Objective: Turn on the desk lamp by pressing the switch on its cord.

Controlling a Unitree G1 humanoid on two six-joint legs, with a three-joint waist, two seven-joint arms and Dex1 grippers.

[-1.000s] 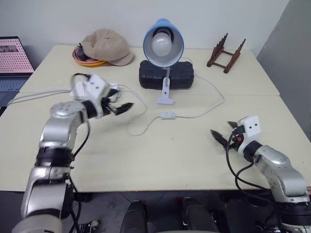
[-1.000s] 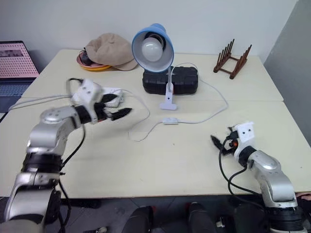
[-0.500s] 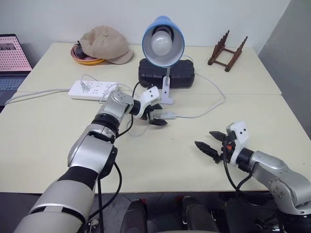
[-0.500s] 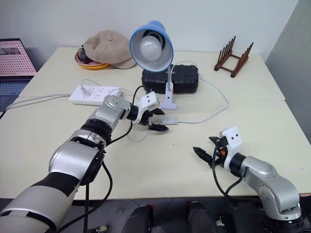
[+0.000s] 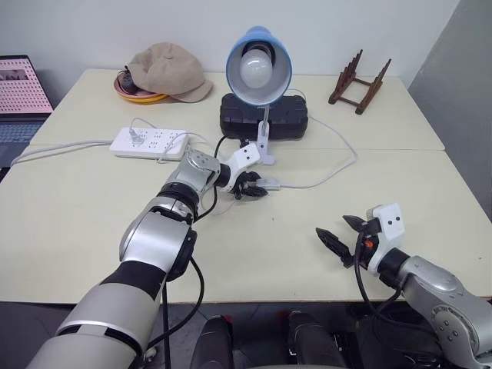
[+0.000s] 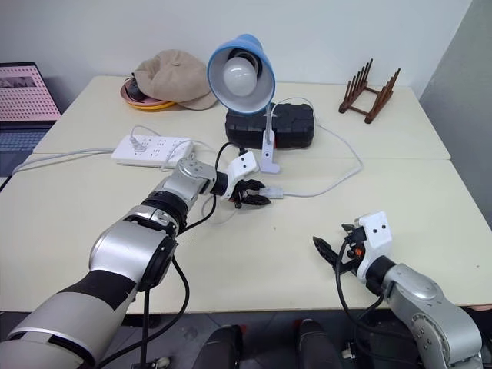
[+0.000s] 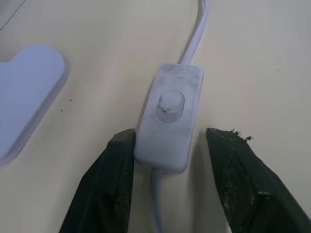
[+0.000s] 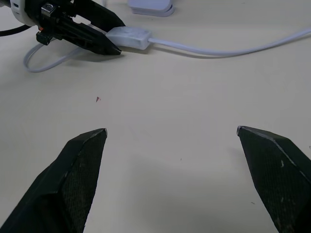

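Observation:
The desk lamp [image 5: 258, 65] stands at the back of the table on its white clip base [image 5: 262, 156], blue shade facing me, and the bulb looks unlit. Its thin white cord [image 5: 330, 171] loops right and runs to the small white switch [image 7: 168, 124], which lies flat in front of the base. My left gripper [image 5: 256, 190] reaches in from the left and is closing on the switch's near end. One finger [image 7: 119, 160] touches its side and the other lies close by the opposite side. My right gripper [image 5: 333, 227] hovers wide open over bare table at the near right.
A white power strip [image 5: 148, 142] with its cable lies at the left. A black case [image 5: 264, 119] sits behind the lamp. A tan cap [image 5: 167, 73] rests on plates at the back, a wooden rack [image 5: 357, 81] at the back right, a laptop [image 5: 21, 92] at the far left.
My left arm swung right and down from beside the power strip to the switch, and its fingers closed in around it. The right gripper drew back slightly and stays open.

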